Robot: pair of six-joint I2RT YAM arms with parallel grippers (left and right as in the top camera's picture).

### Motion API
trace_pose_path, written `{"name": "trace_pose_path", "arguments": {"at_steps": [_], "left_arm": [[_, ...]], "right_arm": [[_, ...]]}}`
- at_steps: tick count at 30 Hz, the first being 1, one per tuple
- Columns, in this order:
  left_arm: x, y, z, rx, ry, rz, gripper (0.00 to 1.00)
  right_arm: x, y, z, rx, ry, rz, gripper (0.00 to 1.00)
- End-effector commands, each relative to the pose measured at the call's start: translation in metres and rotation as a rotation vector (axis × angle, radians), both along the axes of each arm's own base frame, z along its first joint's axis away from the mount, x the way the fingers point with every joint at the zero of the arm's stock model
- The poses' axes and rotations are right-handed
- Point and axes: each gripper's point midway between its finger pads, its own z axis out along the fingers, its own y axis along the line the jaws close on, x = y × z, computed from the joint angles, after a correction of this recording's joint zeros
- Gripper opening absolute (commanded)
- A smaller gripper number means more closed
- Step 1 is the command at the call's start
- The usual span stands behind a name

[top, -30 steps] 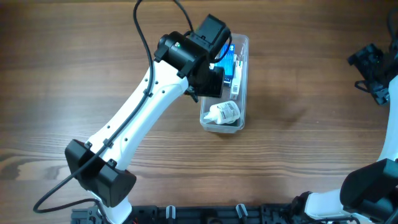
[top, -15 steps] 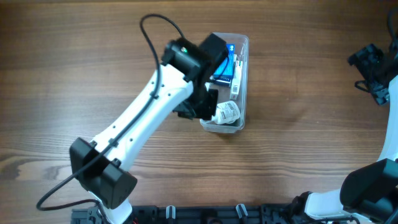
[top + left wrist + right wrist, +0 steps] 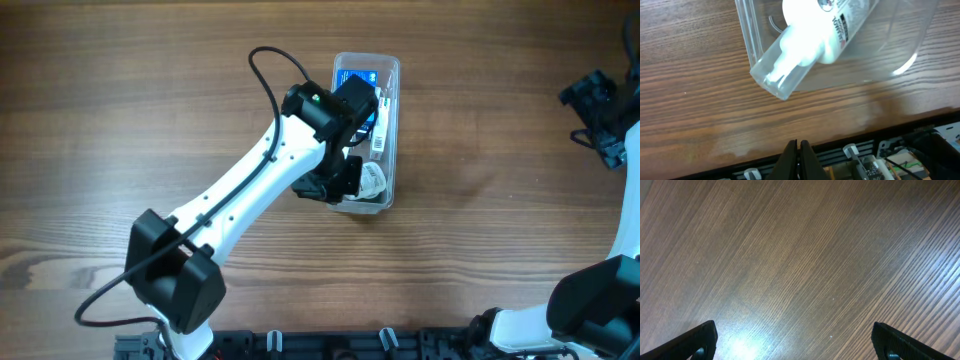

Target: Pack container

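Note:
The container (image 3: 396, 110), a long clear tub, lies at the middle of the table. It holds a blue box (image 3: 355, 78) at its far end and a small white bottle (image 3: 372, 181) at its near end. My left gripper (image 3: 335, 188) hovers over the near left corner of the tub, shut with nothing between its fingers. In the left wrist view the shut fingers (image 3: 798, 152) point past the container's (image 3: 771, 80) corner, with the white bottle (image 3: 812, 35) lying inside it. My right gripper (image 3: 600, 110) is far off at the right edge, open (image 3: 795, 345) over bare wood.
A white tube-like item (image 3: 380, 132) lies along the tub's right wall. A black rail (image 3: 865, 150) runs along the table's near edge below the left fingers. The left arm's white link (image 3: 240, 190) crosses the table from the lower left.
My left gripper has drawn back from the middle of the tub to its near left corner and shut. The blue box is still partly covered. The right arm has stayed still.

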Motion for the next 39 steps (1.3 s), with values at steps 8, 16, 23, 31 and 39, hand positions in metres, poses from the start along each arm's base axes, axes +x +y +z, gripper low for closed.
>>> {"name": "trace_pose_path", "arguments": {"at_steps": [8, 16, 23, 31, 39], "left_arm": [[0.002, -0.001, -0.032, 0.059, 0.067, 0.019, 0.04], [0.024, 0.007, -0.034, 0.052, 0.017, 0.086, 0.04], [0.035, 0.005, -0.035, 0.042, -0.026, 0.091, 0.05], [0.058, 0.001, -0.040, 0.037, -0.116, 0.097, 0.06], [0.078, -0.014, -0.048, -0.011, -0.178, 0.100, 0.06]], "right_arm": [[-0.001, -0.004, -0.005, -0.004, 0.014, -0.025, 1.00], [-0.001, -0.004, -0.005, -0.004, 0.014, -0.025, 1.00], [-0.001, -0.004, -0.005, -0.004, 0.014, -0.025, 1.00], [-0.001, -0.004, -0.005, -0.004, 0.014, -0.025, 1.00], [-0.001, -0.004, -0.005, -0.004, 0.014, -0.025, 1.00]]}}
